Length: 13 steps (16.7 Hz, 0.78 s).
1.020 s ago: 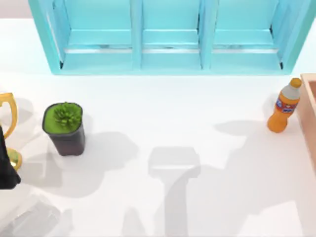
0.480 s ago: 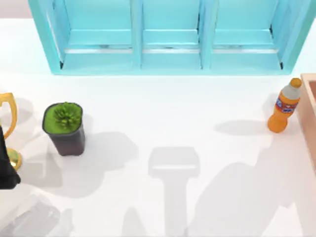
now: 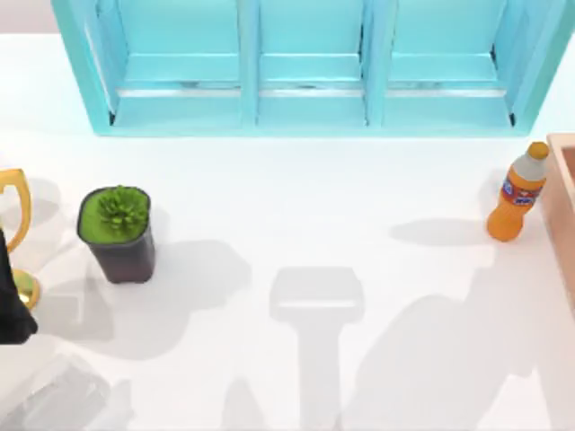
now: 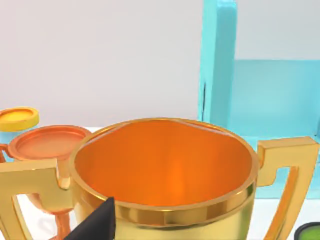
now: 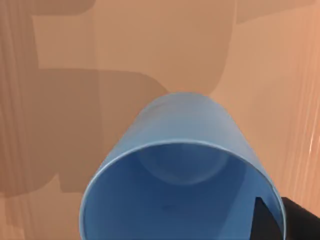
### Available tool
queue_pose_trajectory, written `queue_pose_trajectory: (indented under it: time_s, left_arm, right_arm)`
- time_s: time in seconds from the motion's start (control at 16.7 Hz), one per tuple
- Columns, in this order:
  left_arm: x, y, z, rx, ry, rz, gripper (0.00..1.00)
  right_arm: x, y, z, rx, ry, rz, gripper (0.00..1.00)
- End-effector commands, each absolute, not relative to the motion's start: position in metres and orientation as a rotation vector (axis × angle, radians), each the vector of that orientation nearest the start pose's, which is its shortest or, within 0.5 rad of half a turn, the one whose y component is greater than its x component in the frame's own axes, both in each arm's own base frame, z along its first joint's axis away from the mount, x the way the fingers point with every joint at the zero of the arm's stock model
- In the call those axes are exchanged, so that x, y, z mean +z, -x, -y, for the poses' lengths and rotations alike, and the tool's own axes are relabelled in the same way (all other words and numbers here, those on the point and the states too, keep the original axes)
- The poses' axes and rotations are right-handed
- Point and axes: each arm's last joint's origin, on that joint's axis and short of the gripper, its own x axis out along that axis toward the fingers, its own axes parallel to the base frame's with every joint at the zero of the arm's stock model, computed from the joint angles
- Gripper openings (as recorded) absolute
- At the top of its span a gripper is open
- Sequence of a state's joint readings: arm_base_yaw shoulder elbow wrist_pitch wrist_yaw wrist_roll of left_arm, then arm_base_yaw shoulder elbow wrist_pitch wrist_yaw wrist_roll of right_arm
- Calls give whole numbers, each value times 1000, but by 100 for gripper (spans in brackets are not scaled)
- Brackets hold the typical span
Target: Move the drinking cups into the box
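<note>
The blue cup [image 5: 180,165] is sitting dead centre in the right wrist view over the tan box floor [image 5: 150,45], with one dark fingertip [image 5: 272,220] of the right gripper touching its rim at lower right; can't tell if it's pinching.

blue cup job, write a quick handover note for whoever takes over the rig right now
Right gripper: a dark finger rests at the rim of the blue cup, with the tan box surface behind it; whether it still grips cannot be told.
Left gripper: at the top view's left edge, close in front of a gold trophy.
Box edge sits at the table's right, beside the orange bottle.
Left: confirm the blue cup's release, then find the second cup.
</note>
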State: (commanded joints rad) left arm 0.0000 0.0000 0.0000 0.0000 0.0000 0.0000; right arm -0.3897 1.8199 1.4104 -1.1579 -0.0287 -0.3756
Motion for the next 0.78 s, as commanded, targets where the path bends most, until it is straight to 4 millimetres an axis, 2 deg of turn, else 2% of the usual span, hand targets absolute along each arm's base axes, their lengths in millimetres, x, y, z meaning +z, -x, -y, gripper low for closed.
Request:
queue_pose_trajectory:
  time_s: [0.54,0.78]
  left_arm:
    - [160,-106,1,0,0,0,100]
    - [160,-106,1,0,0,0,100]
  right_arm:
    - [214,-316,125,12,-28,-1557,98]
    - [214,-316,125,12,-28,-1557,100]
